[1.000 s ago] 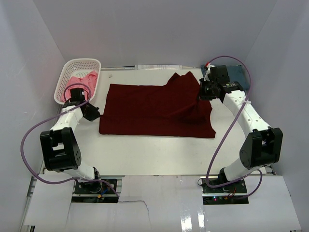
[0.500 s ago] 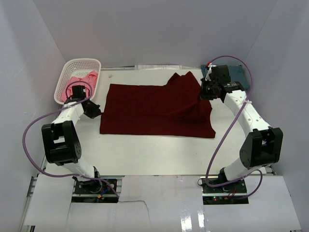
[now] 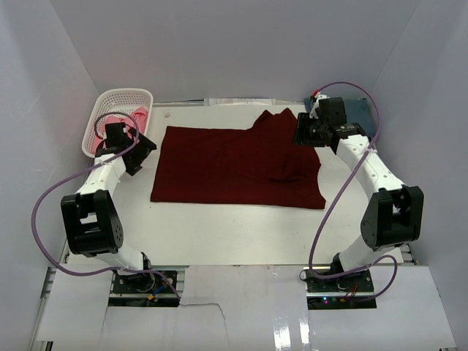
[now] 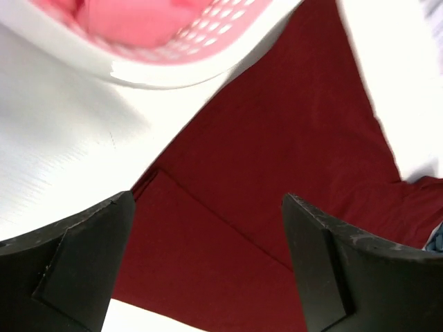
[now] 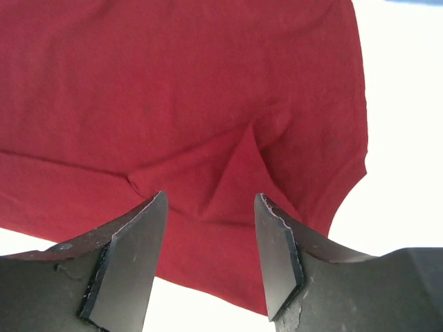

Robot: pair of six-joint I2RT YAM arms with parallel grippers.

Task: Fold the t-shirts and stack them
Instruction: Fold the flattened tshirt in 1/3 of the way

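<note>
Maroon t-shirt [image 3: 238, 167] lies spread across the worktop [image 3: 241, 234], mostly flat, a small pinched ridge near its right edge; left jaws gape wide, right jaws half open. Both empty.

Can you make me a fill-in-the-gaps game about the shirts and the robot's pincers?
1. The pink t-shirt lies inside the white ____.
2. The maroon t-shirt lies spread out on the ____.
3. The left pincer and the right pincer both stand ____, holding nothing.
4. The slate-blue t-shirt lies on the robot's ____ side.
Missing words: basket, table, open, right.
</note>
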